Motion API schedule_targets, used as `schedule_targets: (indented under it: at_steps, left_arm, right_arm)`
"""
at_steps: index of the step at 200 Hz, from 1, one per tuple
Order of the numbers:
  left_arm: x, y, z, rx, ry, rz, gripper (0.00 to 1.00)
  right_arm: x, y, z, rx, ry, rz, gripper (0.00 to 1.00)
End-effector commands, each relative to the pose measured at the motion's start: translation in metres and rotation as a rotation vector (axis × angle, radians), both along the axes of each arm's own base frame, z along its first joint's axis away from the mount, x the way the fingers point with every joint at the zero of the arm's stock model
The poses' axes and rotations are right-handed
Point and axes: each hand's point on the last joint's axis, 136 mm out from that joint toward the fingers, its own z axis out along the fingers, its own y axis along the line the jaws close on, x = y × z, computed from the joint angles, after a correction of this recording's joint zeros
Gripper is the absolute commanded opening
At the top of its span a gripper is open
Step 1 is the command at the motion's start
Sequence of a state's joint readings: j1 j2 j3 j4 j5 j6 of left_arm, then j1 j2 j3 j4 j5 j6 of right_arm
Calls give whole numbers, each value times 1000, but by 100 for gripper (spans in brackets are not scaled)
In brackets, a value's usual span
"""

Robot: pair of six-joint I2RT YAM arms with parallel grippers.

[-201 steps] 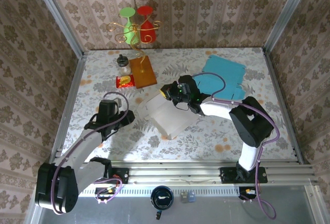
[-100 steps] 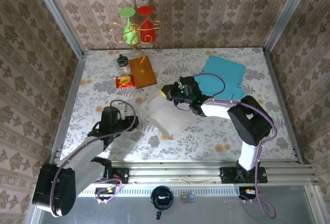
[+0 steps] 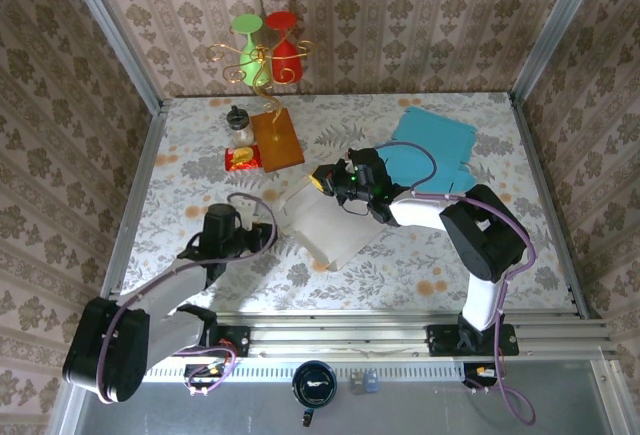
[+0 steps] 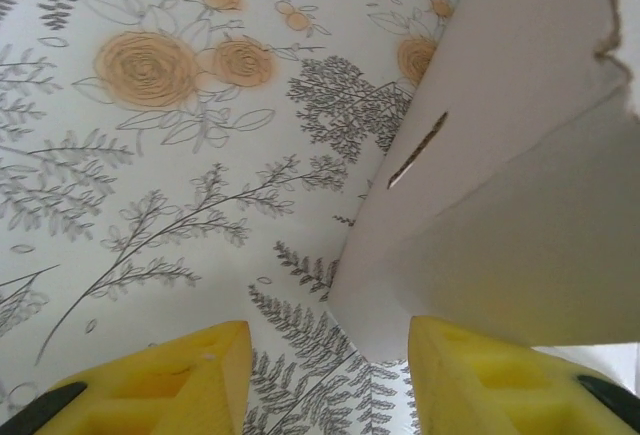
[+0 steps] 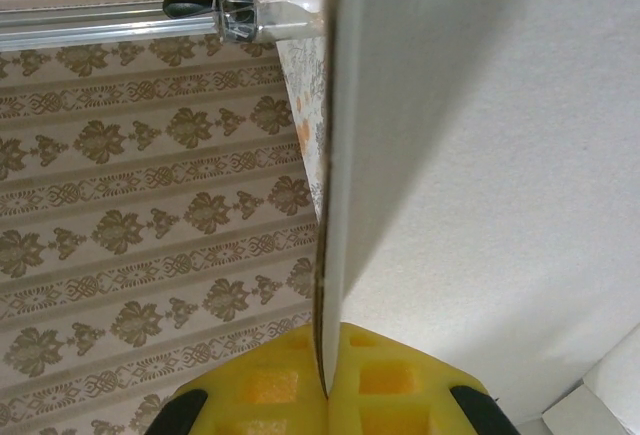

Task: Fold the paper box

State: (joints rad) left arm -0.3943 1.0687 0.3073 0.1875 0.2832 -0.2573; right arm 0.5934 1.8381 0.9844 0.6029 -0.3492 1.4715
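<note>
The white paper box (image 3: 327, 221) lies partly folded in the middle of the table. My right gripper (image 3: 322, 181) is at its far edge, shut on an upright white panel (image 5: 480, 155); that panel's thin edge runs down between the yellow fingers (image 5: 325, 390). My left gripper (image 3: 268, 237) is open at the box's left corner. In the left wrist view a box corner (image 4: 500, 155) with a narrow slot (image 4: 415, 150) reaches down between my open jaws (image 4: 330, 375), close to the right finger (image 4: 500, 380).
A flat blue box blank (image 3: 432, 150) lies at the back right. A wooden board (image 3: 277, 138), a red snack packet (image 3: 243, 159) and a small bottle (image 3: 238, 123) sit at the back left. Behind them is a wire stand with green and red glasses (image 3: 265, 50).
My left arm has swung right and lower, bringing its open gripper up to the box's left corner. The right gripper has kept its hold without moving.
</note>
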Motion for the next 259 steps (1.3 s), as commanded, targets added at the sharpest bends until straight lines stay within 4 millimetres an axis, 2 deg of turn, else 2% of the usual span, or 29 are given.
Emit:
schedule_targets:
  at_steps: [1,60,61,143,187,259]
  left_arm:
    - [10,-13,20,34,-95,-72,44]
    - [10,-22,20,80,-113,-132,37]
    - [8,-26,20,79,-114,-148,37]
    - [11,-41,23,111,-147,-213,36]
    - [20,-47,25,120,-162,-201,36]
    - [34,-39,21,131,-156,-75,38]
  right_arm:
    - [0,2,-9,-8,9,16,0]
    - [1,5,-5,5,9,21,0]
    - [1,5,-5,6,9,21,0]
    - [1,9,1,26,5,30,0]
    - [-1,9,2,36,9,23,0]
    - [-1,4,-1,62,-5,-19,0]
